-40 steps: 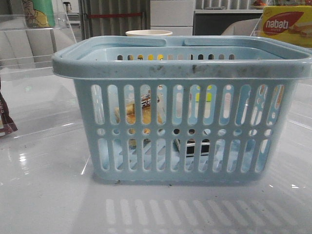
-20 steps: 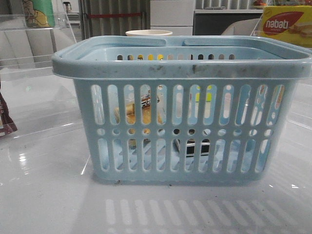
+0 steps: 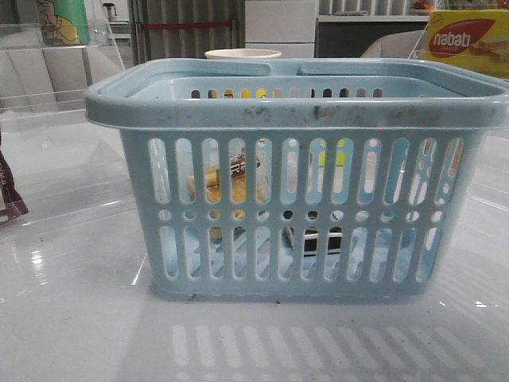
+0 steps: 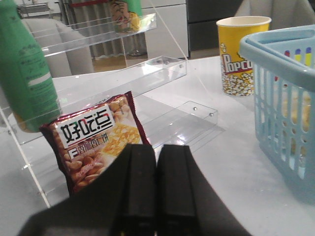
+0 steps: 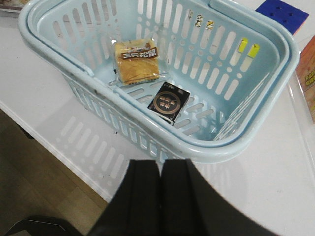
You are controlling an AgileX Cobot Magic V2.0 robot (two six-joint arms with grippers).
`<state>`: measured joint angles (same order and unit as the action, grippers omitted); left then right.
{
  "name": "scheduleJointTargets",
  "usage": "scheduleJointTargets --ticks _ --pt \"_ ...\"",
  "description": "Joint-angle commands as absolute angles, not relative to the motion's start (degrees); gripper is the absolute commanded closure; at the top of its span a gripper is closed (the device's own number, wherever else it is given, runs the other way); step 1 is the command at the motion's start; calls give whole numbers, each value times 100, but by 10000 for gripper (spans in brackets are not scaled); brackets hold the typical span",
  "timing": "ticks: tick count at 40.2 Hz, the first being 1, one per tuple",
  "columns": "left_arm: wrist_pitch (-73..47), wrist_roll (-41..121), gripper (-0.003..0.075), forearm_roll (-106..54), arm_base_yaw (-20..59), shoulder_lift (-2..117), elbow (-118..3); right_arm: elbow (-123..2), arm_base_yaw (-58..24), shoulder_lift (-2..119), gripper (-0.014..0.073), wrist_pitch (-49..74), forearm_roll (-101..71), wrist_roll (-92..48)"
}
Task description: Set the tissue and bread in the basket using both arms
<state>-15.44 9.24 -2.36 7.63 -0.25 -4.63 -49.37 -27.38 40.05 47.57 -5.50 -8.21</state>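
I see the bread (image 5: 136,62) and the tissue (image 5: 169,101) lying side by side on the floor of the basket (image 5: 246,140), so I judge both placements done. My right gripper (image 5: 159,172) hangs clenched and empty above the basket's near rim. My left gripper (image 4: 157,156), likewise clenched on nothing, sits beside the basket, facing a maroon snack packet (image 4: 93,142), clear of the load.

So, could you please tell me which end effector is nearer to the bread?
Right. The right end effector hangs above the basket, looking down on the bread inside; the left end effector sits off beside the basket, facing a snack packet.
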Motion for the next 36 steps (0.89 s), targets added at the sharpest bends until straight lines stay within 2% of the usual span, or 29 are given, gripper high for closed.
scheduleJointTargets --ticks 1,10,36 --pt "-514 865 628 -518 563 -141 -308 -5091 -2739 3995 567 4381 -534 -886" --pt "338 865 628 -529 451 -137 81 -5091 -2739 3995 567 4387 -534 -886" --pt "352 865 628 -854 193 -137 68 -5091 -2739 3995 567 4387 -534 -886"
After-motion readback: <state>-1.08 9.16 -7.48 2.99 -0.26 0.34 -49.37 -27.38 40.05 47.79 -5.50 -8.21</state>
